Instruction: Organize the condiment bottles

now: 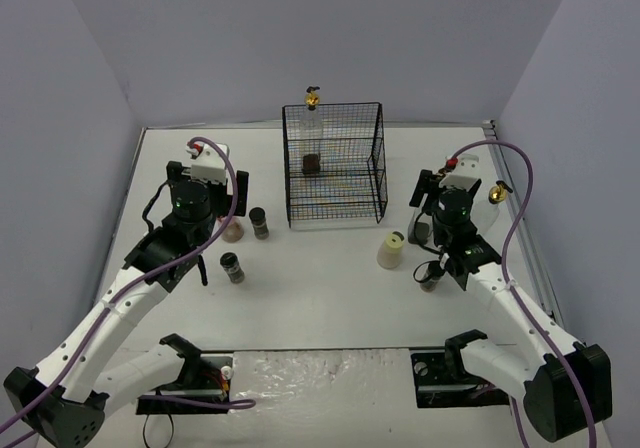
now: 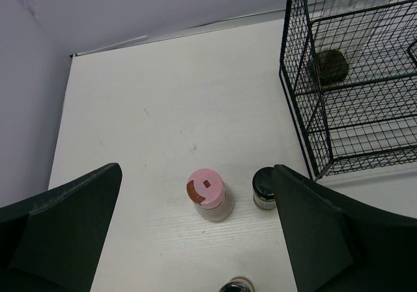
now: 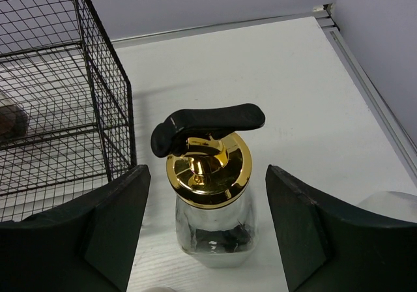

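Gold-spouted bottle (image 3: 214, 230) stands inside the closing right pincer (image 3: 205, 175), beside the wire rack (image 3: 104, 96); left pincer (image 2: 197, 169) released.

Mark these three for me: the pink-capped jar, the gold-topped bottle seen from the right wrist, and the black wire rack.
pink-capped jar (image 2: 207, 186): left wrist view, on its pink cap.
gold-topped bottle (image 3: 210, 169): right wrist view, on the gold collar.
black wire rack (image 1: 350, 143): top external view, on its front mesh wall.

Just left of the black wire rack (image 2: 355, 119) stands a black-capped jar (image 2: 264, 188), with a pink-capped jar (image 2: 207, 194) further left. A small dark jar (image 2: 328, 66) sits inside the rack.
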Robot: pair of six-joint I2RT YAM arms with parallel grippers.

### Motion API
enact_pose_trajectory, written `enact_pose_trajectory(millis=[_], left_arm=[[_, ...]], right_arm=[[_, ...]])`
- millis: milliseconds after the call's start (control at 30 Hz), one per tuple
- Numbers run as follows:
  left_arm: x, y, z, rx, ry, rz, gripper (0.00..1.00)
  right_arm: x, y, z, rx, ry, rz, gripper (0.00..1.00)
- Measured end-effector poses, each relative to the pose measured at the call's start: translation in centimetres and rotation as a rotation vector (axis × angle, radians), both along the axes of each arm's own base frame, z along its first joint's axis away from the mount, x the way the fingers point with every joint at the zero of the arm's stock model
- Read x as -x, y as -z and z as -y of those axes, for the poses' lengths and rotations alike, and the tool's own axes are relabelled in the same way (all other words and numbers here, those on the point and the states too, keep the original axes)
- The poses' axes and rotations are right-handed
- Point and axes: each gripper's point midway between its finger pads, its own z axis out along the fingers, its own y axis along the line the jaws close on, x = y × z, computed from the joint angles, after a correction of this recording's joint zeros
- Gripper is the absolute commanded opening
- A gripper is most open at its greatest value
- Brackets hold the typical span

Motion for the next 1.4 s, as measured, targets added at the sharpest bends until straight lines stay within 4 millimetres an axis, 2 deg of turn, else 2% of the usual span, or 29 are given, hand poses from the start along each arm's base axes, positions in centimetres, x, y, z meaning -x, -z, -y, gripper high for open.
enact_pose_trajectory(millis=[233,433,500,933,1133,1267,1400], left_arm=[[0.0,0.0,0.0,-0.006,0.000,0.001,0.97],[-0.1,-0.1,-0.1,-0.010,-0.001,0.004,0.97],[-0.1,-0.1,-0.1,-0.011,-0.001,0.005,0.97],[-0.1,0.0,-0.1,-0.014,-0.001,0.004,0.97],[-0.1,0.5,-0.1,-0.019,-0.001,-0.004,0.97],[-0.1,0.5,-0.1,-0.020,-0.002,-0.004,0.97],[-0.1,0.5,-0.2,-0.022,-0.009,-0.003,0.97]], right_arm=[[-0.7,0.7,0.4,0.016,0.009,0.008,0.63],[-1.2,0.7,0.7,0.031,0.014,0.021,0.55],[-1.2,0.7,0.7,0.034,0.015,0.027,0.50],[-1.3,0.5,1.0,0.059,0.012,0.040,0.01],[-0.7,0.4,0.8,0.086,-0.021,0.019,0.00],[-1.0,-1.6,0.5,0.110,-0.048,0.015,0.00],[-1.6,-6.4,0.0,0.108,-0.071,0.075,0.00]])
